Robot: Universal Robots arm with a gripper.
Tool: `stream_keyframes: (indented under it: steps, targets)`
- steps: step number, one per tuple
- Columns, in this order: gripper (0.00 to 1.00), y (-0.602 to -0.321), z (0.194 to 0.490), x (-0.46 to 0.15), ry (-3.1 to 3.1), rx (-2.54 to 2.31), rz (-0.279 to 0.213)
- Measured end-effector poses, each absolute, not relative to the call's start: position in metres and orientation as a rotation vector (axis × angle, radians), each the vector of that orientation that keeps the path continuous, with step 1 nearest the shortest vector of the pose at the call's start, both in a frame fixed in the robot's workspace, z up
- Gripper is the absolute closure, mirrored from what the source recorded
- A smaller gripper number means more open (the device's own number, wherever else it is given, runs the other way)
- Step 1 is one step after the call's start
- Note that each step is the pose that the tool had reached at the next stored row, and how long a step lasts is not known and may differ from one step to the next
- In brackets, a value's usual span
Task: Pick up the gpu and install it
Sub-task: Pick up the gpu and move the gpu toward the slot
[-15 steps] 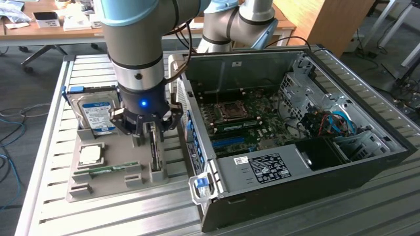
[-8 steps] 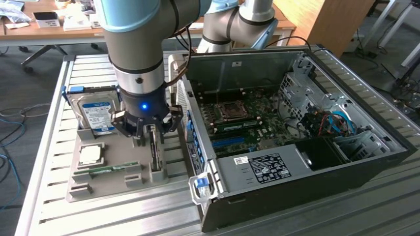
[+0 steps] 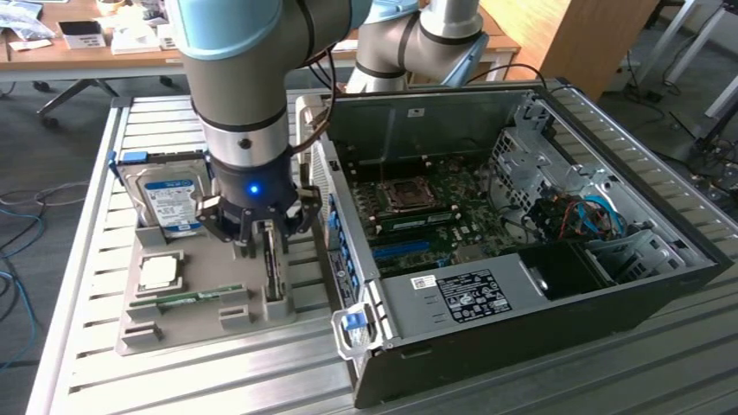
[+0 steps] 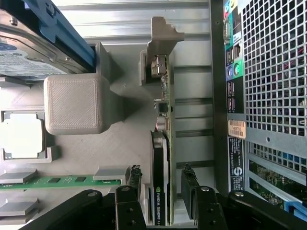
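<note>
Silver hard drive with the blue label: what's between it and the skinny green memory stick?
A square silver processor chip, flat in a pocket of the grey tray. The exterior view shows it between them.

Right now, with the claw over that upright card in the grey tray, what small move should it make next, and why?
Probably close the fingers. The gripper is open and straddles the gpu, which stands on edge in its grey holder: one finger beside each face, a gap showing on both sides.
</note>
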State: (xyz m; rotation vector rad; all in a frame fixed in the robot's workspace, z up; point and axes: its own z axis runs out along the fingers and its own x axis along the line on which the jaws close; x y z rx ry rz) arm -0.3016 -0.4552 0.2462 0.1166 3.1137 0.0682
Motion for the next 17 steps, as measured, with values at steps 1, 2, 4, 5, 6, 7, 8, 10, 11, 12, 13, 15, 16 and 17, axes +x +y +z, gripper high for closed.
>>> stream_keyframes:
  steps: [1, 2, 4, 5, 6, 7, 8, 10, 11, 12, 13, 15, 16, 17]
  targets:
    - [0.53, -0.4552, 0.2452, -0.3016, 3.114, 0.117, 0.068]
    - [0.53, -0.4552, 0.2444, -0.3016, 3.114, 0.117, 0.068]
    - [0.53, -0.4552, 0.2426, -0.3016, 3.114, 0.117, 0.068]
    - [0.53, -0.4552, 0.2417, -0.3016, 3.114, 0.117, 0.068]
    - [0.53, -0.4552, 0.2408, -0.3016, 3.114, 0.117, 0.068]
    - [0.53, -0.4552, 0.2398, -0.3016, 3.114, 0.117, 0.068]
    - [0.53, -0.4552, 0.2388, -0.3016, 3.114, 0.117, 0.068]
    - [0.53, -0.4552, 0.2383, -0.3017, 3.114, 0.117, 0.068]
    - [0.53, -0.4552, 0.2383, -0.3017, 3.114, 0.117, 0.068]
    - [0.53, -0.4552, 0.2383, -0.3016, 3.114, 0.117, 0.068]
    - [0.53, -0.4552, 0.2383, -0.3016, 3.114, 0.117, 0.068]
    - [0.53, -0.4545, 0.2379, -0.3016, 3.113, 0.117, 0.068]
    - [0.53, -0.4539, 0.2378, -0.3016, 3.114, 0.117, 0.068]
    - [0.53, -0.4532, 0.2378, -0.3017, 3.114, 0.117, 0.068]
